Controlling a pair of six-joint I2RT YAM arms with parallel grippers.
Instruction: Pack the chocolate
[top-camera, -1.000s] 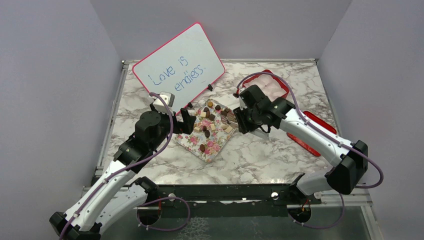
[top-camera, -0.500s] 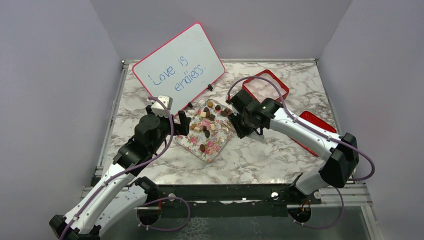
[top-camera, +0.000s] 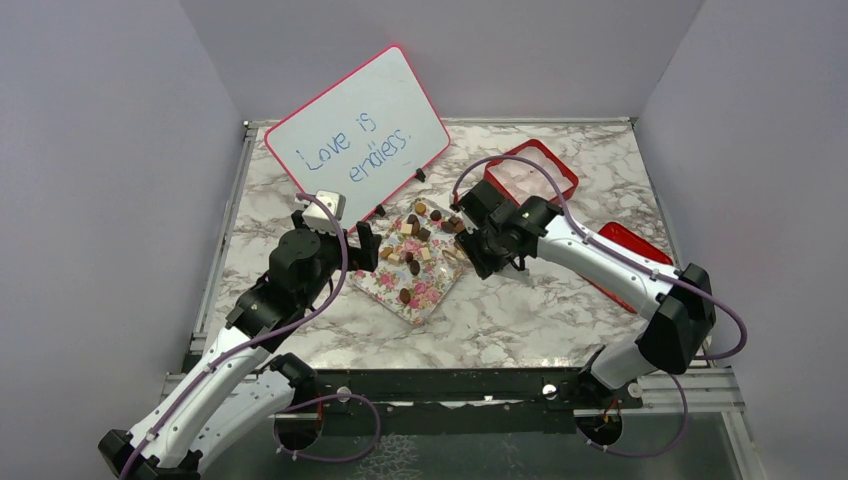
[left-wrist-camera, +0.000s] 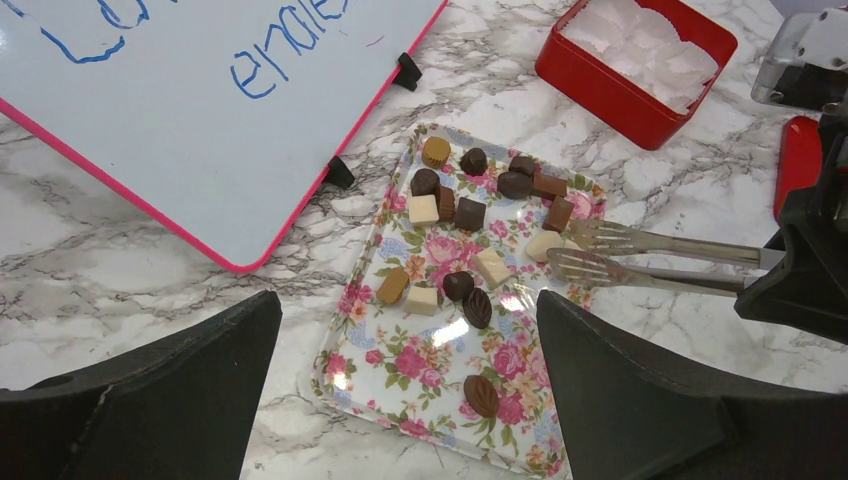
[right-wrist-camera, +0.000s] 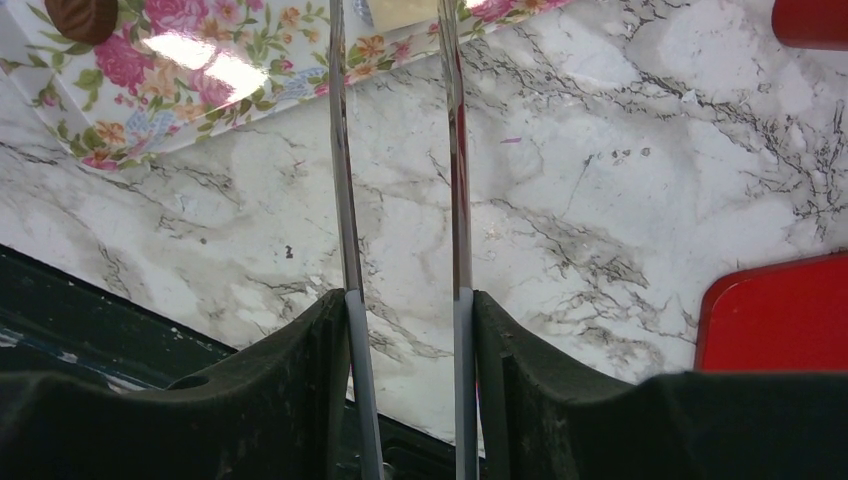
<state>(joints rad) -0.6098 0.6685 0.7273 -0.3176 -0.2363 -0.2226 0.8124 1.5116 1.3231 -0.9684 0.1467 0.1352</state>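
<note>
progress: all the chocolate (left-wrist-camera: 470, 214) seen lies on the floral tray (left-wrist-camera: 400, 372), centre of the left wrist view. the red box (left-wrist-camera: 600, 88), upper right, shows only white paper liners, so packing looks barely begun.

right gripper (right-wrist-camera: 405, 330) fingers pinch the handles of the metal tongs (left-wrist-camera: 660, 258), whose tips sit by a cream piece (left-wrist-camera: 545, 243); cannot tell if touching. left gripper (left-wrist-camera: 408, 320) fingers are spread wide, holding nothing.

orientation: most pieces are squat with no clear long axis. the oval dark ones lie flat, long axis roughly up-down in frame.
</note>
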